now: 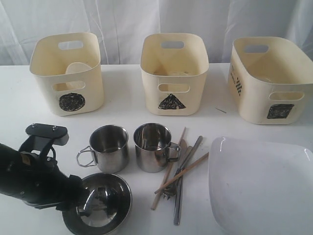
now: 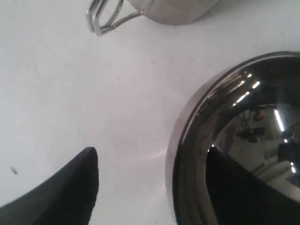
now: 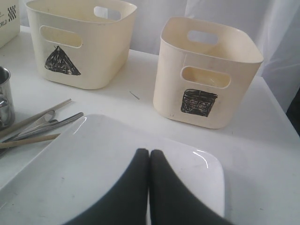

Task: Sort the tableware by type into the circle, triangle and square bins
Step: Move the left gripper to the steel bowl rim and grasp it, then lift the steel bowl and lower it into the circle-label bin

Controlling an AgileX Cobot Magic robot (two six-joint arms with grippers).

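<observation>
My left gripper (image 1: pixel 79 203) (image 2: pixel 152 152) is open and straddles the rim of the steel bowl (image 1: pixel 115 193) (image 2: pixel 243 108) at the front left, one finger inside it and one outside on the table. Two steel mugs (image 1: pixel 110 147) (image 1: pixel 152 146) stand behind the bowl. Wooden chopsticks (image 1: pixel 168 172) and metal cutlery (image 1: pixel 178 200) lie crossed to their right. The large white plate (image 1: pixel 259 186) (image 3: pixel 84 159) is at the front right, and my right gripper (image 3: pixel 149 152) is held shut well above the table. The circle bin (image 1: pixel 68 73), triangle bin (image 1: pixel 173 73) (image 3: pixel 79 42) and square bin (image 1: pixel 271 81) (image 3: pixel 206 75) line the back.
A pale round dish (image 1: pixel 78 68) leans inside the circle bin. A mug's wire handle (image 2: pixel 105 18) sits close beyond my left gripper. A small dark sliver (image 1: pixel 221 110) lies on the white table (image 1: pixel 122 115) between the triangle and square bins. White curtain hangs behind.
</observation>
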